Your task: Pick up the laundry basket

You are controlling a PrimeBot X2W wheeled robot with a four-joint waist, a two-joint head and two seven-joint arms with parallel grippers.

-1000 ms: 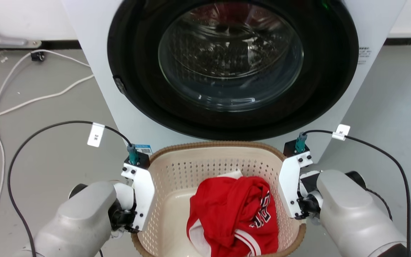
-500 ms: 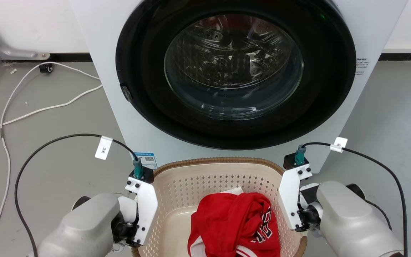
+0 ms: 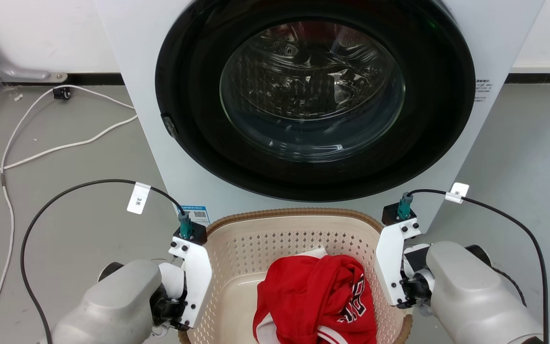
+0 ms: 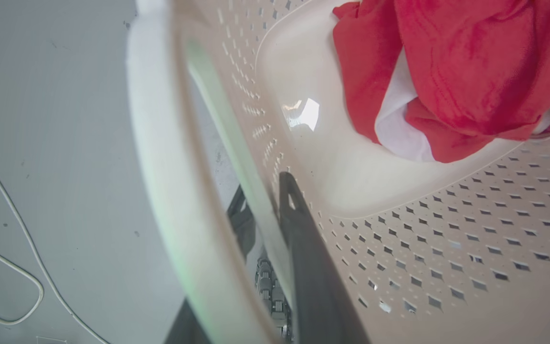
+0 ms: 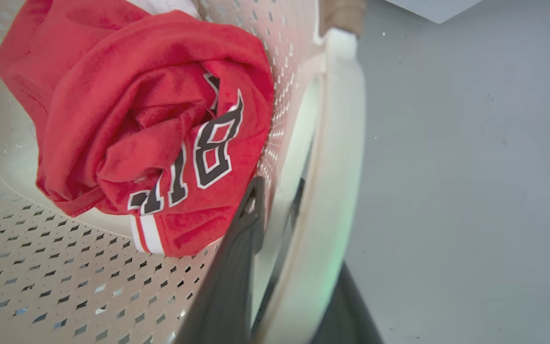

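Since the white front-loading washing machine (image 3: 127, 95) stands just behind it with its round door shut, the laundry basket (image 3: 294, 213) has little room to travel forward. It sits low at the machine's foot, between the two arms. Whether its base is off the grey floor (image 3: 518, 143) cannot be told.

I judge the basket a light plastic shell: stiff at the brown woven-look rim, springy in the perforated walls, smooth enough to slip, and not fragile. A red jersey (image 3: 313, 296) lies heaped toward its right side. It is soft and light, yet it may tip the load that way, so a level, two-sided lift seems wise. The white loop handle (image 4: 160, 191) on each side, or the wall beneath the rim, looks the soundest hold.

The left gripper (image 4: 268, 200) is clamped on the left wall, one finger inside and one outside between wall and handle. The right gripper (image 5: 275, 196) pinches the right wall likewise. White cables (image 3: 65, 143) trail across the floor, well apart to the left.
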